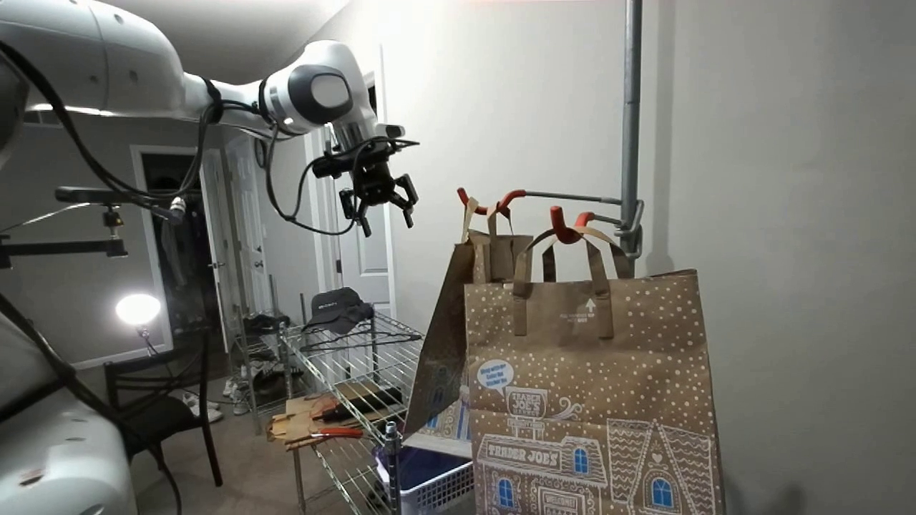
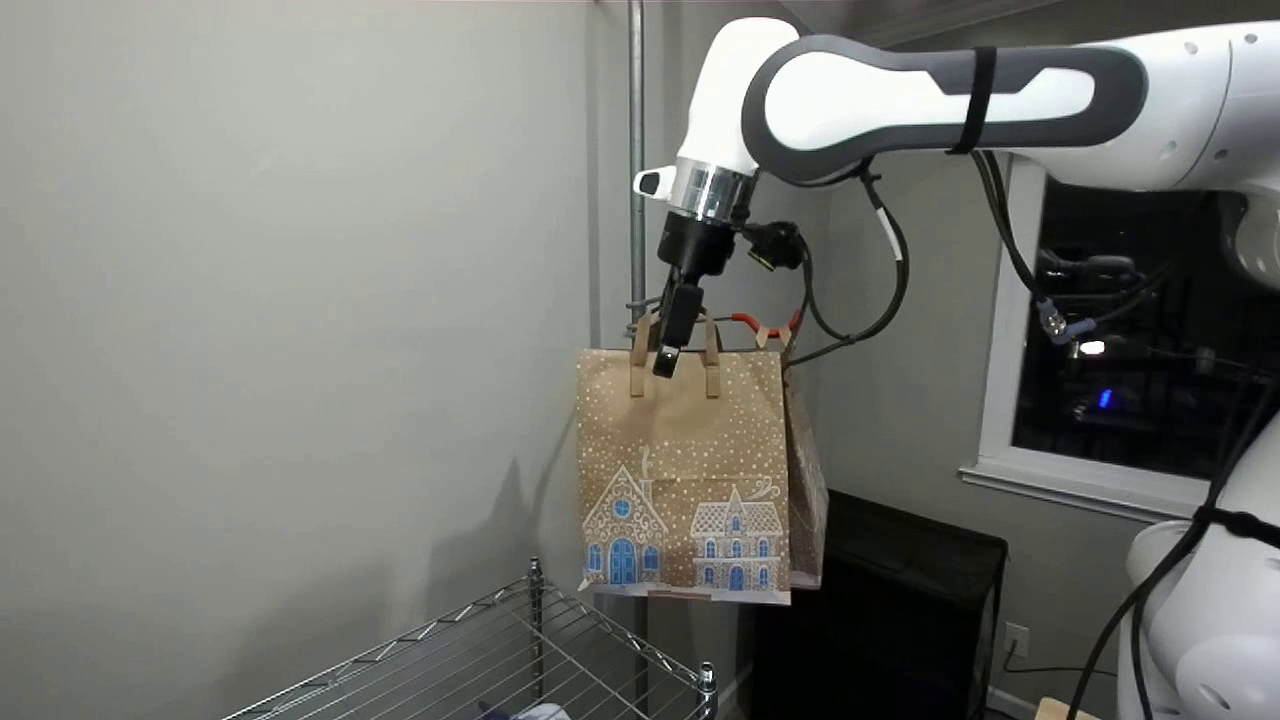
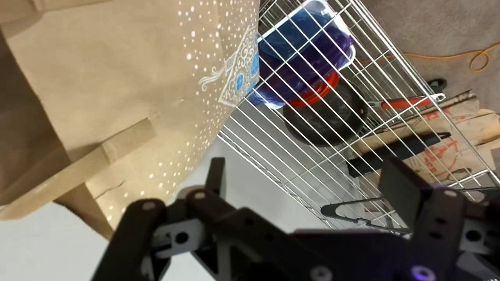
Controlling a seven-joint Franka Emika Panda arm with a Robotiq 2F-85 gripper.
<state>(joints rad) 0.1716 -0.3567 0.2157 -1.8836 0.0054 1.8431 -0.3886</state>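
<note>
In the wrist view, the gripper [image 3: 308, 181] is seen with its fingers [image 3: 215, 177] spread wide, and nothing is held between them. From the middle of the fingers, the closest paper shopping bag [image 3: 129, 89] is found at ten o'clock, and its near strap handle [image 3: 91, 164] is found at nine. The bag's long way is laid from eight o'clock, where its mouth is, to two o'clock, where its printed houses are seen. In an exterior view, the same bag [image 1: 444, 329] is found at five o'clock from the gripper, with its handles at three, and a gap is shown between handles and fingers. It is hung from a red-tipped hook [image 1: 512, 198] on a metal pole [image 1: 631, 129], and in both exterior views its long way is turned nearly from twelve to six. The Trader Joe's paper bag [image 1: 587, 386] is hung on a hook of its own [image 1: 564, 230] at four o'clock. Only one arm [image 2: 850, 100] is shown. A wire rack [image 1: 392, 447] is set at six o'clock, and a dark baseball cap [image 1: 336, 309] is put on it at seven. A white plastic basket [image 1: 438, 492] is seen under its wires.
</note>
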